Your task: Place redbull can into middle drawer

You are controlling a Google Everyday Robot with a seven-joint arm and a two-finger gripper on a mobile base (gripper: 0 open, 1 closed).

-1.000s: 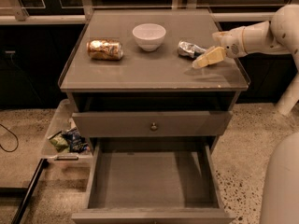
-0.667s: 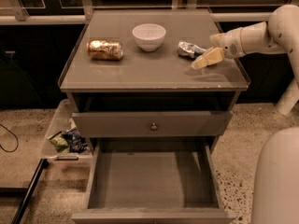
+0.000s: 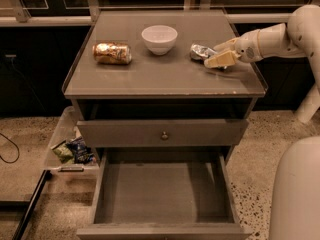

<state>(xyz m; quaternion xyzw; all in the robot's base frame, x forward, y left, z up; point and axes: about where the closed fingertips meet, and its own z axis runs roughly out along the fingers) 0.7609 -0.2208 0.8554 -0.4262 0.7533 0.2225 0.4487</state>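
cabinet top (image 3: 165, 79) | gold can (image 3: 112, 53) | bowl (image 3: 159, 39) | redbull can (image 3: 200, 51) | claw's fingers around it

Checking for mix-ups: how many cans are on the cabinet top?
2. The gold-orange can lies left of the bowl; the redbull can lies right of it, between the gripper's fingers.

Cans: two, a shiny gold-orange can (image 3: 112, 53) and a dented silver-blue redbull can (image 3: 201, 51)
Bowls: one round white bowl (image 3: 159, 39)
Open drawers: one grey-brown wooden middle drawer (image 3: 162, 196)
Grippers: one cream gripper (image 3: 213, 56), its fingers around the redbull can

Looks like an office or lab test corner: speckled stone floor (image 3: 270, 134) below the gripper (image 3: 216, 54), a plain drawer stand (image 3: 165, 79) under it, and a clear bin (image 3: 62, 131) of snack packets (image 3: 75, 151) low to its left.
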